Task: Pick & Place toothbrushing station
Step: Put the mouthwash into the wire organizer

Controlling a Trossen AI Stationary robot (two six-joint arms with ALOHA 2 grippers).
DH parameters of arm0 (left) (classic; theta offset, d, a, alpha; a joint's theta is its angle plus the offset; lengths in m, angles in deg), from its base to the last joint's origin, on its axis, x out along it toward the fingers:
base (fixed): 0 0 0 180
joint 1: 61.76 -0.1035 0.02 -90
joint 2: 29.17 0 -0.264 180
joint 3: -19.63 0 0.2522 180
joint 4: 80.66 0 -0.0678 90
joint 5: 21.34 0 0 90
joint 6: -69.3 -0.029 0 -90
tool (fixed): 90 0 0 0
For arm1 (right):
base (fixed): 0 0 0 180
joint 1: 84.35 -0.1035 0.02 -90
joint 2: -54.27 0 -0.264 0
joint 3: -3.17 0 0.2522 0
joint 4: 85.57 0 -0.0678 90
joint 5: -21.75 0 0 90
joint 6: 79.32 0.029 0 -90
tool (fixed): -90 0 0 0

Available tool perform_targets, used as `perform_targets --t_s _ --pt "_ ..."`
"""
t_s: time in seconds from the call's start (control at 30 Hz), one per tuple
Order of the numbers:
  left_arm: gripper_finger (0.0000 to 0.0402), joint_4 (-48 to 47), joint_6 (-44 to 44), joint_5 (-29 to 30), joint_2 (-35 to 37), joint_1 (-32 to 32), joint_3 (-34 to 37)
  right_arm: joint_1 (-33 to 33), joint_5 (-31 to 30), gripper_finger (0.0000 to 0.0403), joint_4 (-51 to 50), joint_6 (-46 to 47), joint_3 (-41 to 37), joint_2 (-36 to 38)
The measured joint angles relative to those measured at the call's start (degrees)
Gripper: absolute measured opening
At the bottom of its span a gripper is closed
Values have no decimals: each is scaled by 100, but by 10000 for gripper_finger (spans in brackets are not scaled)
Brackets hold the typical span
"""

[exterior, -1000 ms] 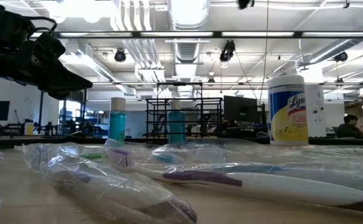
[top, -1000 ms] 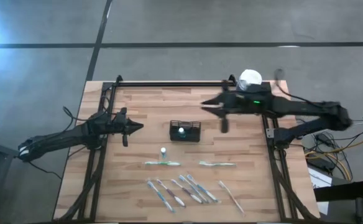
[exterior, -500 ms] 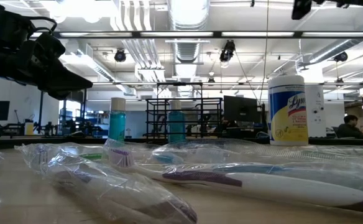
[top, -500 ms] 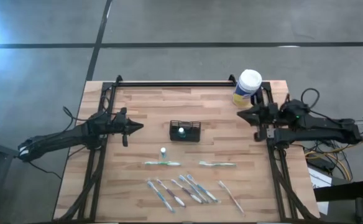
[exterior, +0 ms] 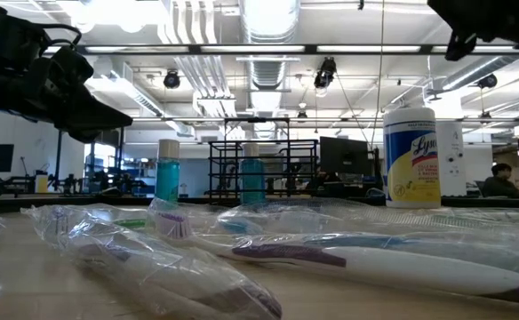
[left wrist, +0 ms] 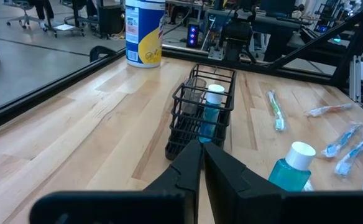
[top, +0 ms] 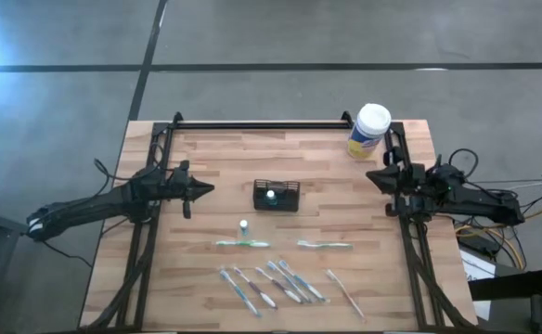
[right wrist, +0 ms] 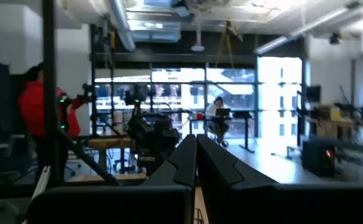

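The wire-mesh basket stands mid-table holding one blue bottle. A second blue bottle stands just in front of it. Two toothbrushes lie crosswise in front of the basket, with the other wrapped toothbrushes nearer the front edge in a loose row. The canister stands at the back right corner (not part of the set).

The left gripper hovers left of the basket, fingers shut and empty. The right gripper is drawn back at the right edge, shut and empty.

Recommendation: open the fingers before descending and take one item at a time. The loose wrappers look slippery, so close on the brush body itself.
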Motion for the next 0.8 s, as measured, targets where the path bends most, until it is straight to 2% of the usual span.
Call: perform_targets --t_s 0.2,0.47,0.6,0.8 --pt "26 10 0 2 -94 0 10 0 -188 8 -1140 186 -19 423" --pt "26 13 -20 4 -192 1 10 0 -118 8 -1008 59 -434 422" --pt "26 10 -21 4 -196 0 10 0 -162 8 -329 4 -919 418" --pt "26 10 -47 4 -208 2 10 0 -345 8 -368 -36 -952 337"
